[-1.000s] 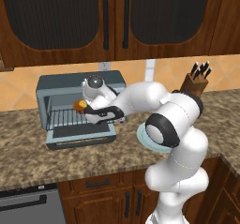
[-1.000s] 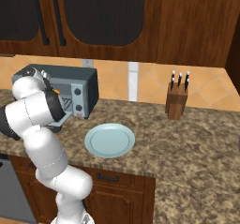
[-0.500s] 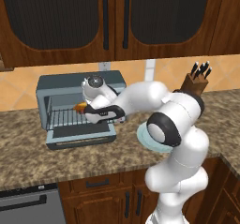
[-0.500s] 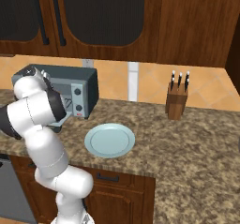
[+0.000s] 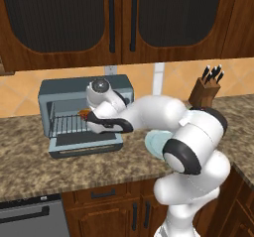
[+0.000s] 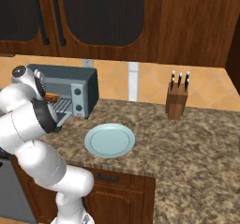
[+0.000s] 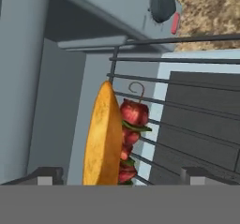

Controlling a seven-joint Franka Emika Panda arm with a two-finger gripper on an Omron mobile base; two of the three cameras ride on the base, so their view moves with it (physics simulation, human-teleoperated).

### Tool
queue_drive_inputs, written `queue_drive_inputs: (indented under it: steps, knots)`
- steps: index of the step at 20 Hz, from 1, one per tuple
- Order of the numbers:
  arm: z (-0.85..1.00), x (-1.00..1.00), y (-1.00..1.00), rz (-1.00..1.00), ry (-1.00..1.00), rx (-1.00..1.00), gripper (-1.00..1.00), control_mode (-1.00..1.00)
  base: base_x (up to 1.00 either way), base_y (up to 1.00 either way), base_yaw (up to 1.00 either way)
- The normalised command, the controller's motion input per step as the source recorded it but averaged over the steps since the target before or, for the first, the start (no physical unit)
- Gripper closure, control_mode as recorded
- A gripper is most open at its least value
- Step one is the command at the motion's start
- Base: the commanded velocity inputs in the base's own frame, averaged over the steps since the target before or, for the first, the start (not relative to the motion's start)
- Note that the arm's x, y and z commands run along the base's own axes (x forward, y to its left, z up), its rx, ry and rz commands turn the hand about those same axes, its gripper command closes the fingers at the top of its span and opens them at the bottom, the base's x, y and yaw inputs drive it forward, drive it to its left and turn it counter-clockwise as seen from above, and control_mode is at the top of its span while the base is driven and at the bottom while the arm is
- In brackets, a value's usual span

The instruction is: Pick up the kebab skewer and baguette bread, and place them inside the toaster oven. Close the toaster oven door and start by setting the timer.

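The grey-blue toaster oven (image 5: 69,88) (image 6: 70,77) stands on the counter with its door (image 5: 85,143) dropped open. The golden-orange baguette bread (image 7: 103,138) (image 5: 84,113) lies on the wire rack (image 7: 187,110). The kebab skewer (image 7: 131,136) (image 6: 51,96) with dark red chunks rests right beside it. My gripper (image 7: 121,176) (image 5: 89,119) reaches into the oven mouth and is open. Its fingertips (image 7: 44,175) stand wide on either side of the bread with gaps to it. A round knob (image 7: 162,5) shows on the oven's panel.
A pale blue plate (image 6: 110,140) (image 5: 155,144) sits on the granite counter to the right of the oven. A wooden knife block (image 6: 176,101) (image 5: 204,92) stands near the back wall. Dark wood cabinets hang above the oven.
The jaws have spread wide and let go of the baguette bread, which now rests on the rack. The arm has clearly moved.
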Motion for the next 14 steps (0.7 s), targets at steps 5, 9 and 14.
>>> queue_drive_inputs:
  steps: [5, 9, 14]
  knots:
    - [0.38, -0.38, 0.0, -0.03, 0.01, -0.02, -1.0, -1.0, 0.0, 0.0, 0.0]
    - [0.19, -0.28, 0.0, -0.04, 0.01, -0.06, -1.0, -1.0, 0.0, 0.0, 0.0]
    - [0.0, -0.4, 0.08, 0.26, 0.02, -0.34, -1.0, -1.0, 0.0, 0.0, 0.0]
